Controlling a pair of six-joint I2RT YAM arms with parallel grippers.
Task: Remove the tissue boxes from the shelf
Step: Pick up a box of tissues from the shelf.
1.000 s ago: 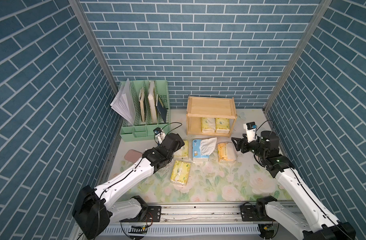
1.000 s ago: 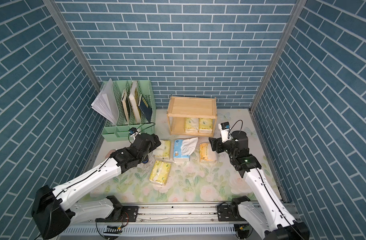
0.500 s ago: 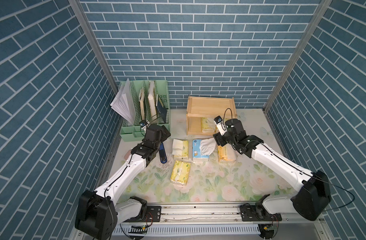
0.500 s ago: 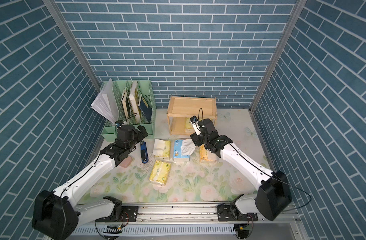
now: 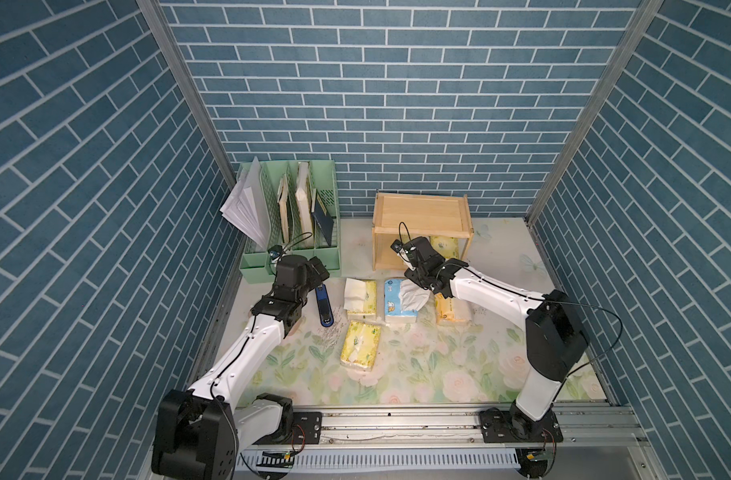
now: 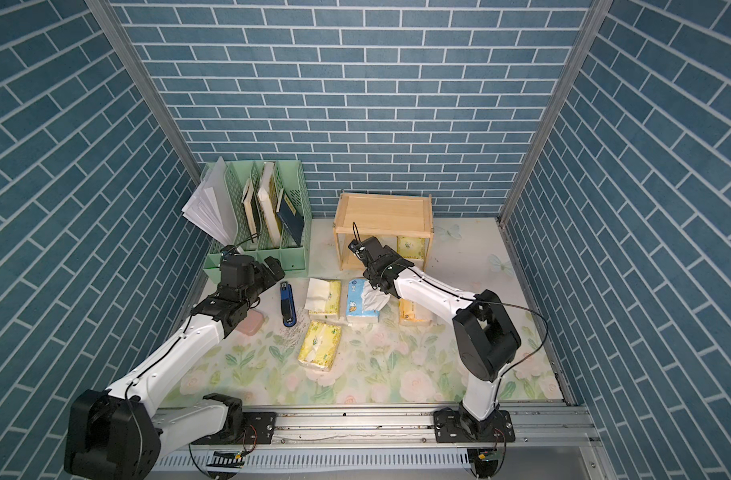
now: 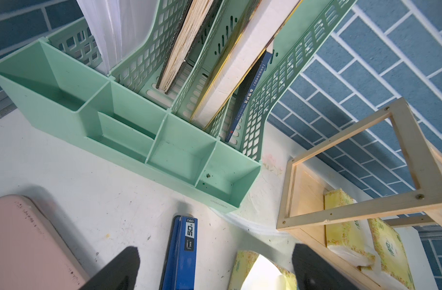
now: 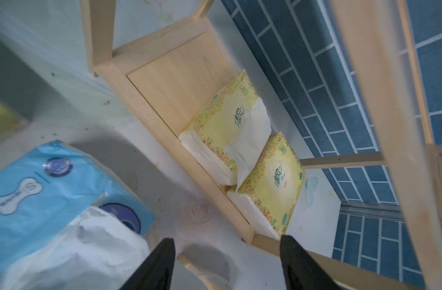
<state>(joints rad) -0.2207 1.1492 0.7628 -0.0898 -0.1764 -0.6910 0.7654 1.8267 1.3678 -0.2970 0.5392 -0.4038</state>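
- Stapler (image 7: 182, 251) lies near the left gripper (image 7: 216, 251), which is spread and empty.
- Four tissue packs (image 5: 399, 301) lie on the mat (image 5: 438, 374).
- The right gripper (image 8: 227, 241), spread and empty, faces the shelf (image 8: 177, 75); two yellow-green packs (image 8: 225, 120) touch on its lower board.
- Loose tissue (image 8: 250, 140) between them could drag the neighbour along.

The left gripper (image 7: 216, 251) has drawn back from above the loose tissue packs (image 5: 360, 295) to the far left, near the green file organizer (image 5: 325, 199), uncovering the blue stapler (image 5: 324, 305). The right gripper (image 8: 227, 241) has swung in from the right to the front of the wooden shelf (image 5: 422, 212). In both top views its arm now hides the lower tier's left yellow-green tissue pack (image 8: 222, 130).
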